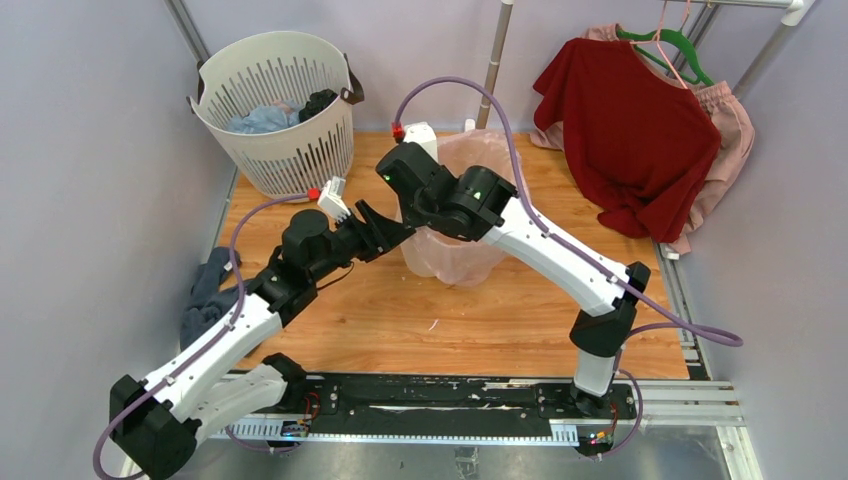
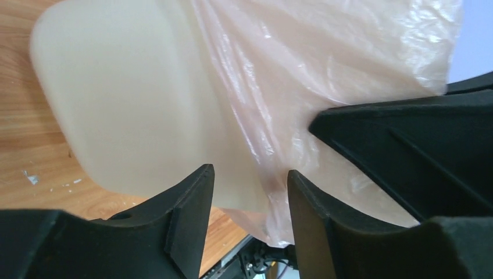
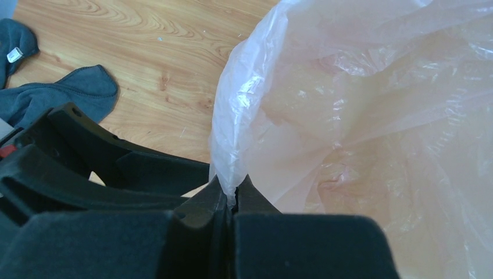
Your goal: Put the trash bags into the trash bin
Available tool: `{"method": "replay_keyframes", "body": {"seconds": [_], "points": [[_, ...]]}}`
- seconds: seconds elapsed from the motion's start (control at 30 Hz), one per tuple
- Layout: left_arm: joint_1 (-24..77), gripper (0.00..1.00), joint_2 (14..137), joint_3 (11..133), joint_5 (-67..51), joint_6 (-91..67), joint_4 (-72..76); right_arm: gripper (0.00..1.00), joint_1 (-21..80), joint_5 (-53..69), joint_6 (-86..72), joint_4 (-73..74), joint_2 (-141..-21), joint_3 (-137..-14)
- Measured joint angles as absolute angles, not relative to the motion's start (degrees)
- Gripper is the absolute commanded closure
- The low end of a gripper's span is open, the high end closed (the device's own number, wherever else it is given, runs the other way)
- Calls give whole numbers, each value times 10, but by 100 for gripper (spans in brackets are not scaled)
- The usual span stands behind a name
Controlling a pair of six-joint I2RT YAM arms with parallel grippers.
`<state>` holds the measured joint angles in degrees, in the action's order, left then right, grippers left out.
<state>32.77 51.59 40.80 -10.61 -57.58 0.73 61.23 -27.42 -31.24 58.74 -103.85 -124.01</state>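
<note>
Upper left of the overhead view: the slotted white basket (image 1: 215, 75) holds blue cloth (image 1: 262, 120). At centre, the trash bin (image 2: 116, 93) has the pink trash bag (image 3: 378, 116) spread over its mouth and down its outer wall. The right gripper (image 3: 232, 189) is clenched on the bag's edge. The left gripper (image 2: 250, 177) is parted, with film in the gap.

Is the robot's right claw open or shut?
Shut: the right gripper has its fingertips pressed together, pinching the edge of the pink bag.

one plastic bag (image 2: 325, 64), one bin (image 2: 128, 104), one slotted basket (image 1: 300, 150)
</note>
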Motion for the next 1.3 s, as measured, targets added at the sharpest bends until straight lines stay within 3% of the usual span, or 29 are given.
{"method": "replay_keyframes", "body": {"seconds": [0.23, 0.33, 0.87, 1.3], "points": [[340, 62, 543, 408, -82, -575, 22, 100, 607, -274, -318, 575, -1013, -1217], [343, 64, 549, 408, -71, -575, 27, 100, 607, -273, -321, 563, -997, -1195], [355, 65, 580, 403, -40, -563, 33, 100, 603, -274, -323, 548, -955, -1162], [392, 56, 487, 437, -81, -538, -32, 100, 583, -255, -347, 522, -959, -1147]]}}
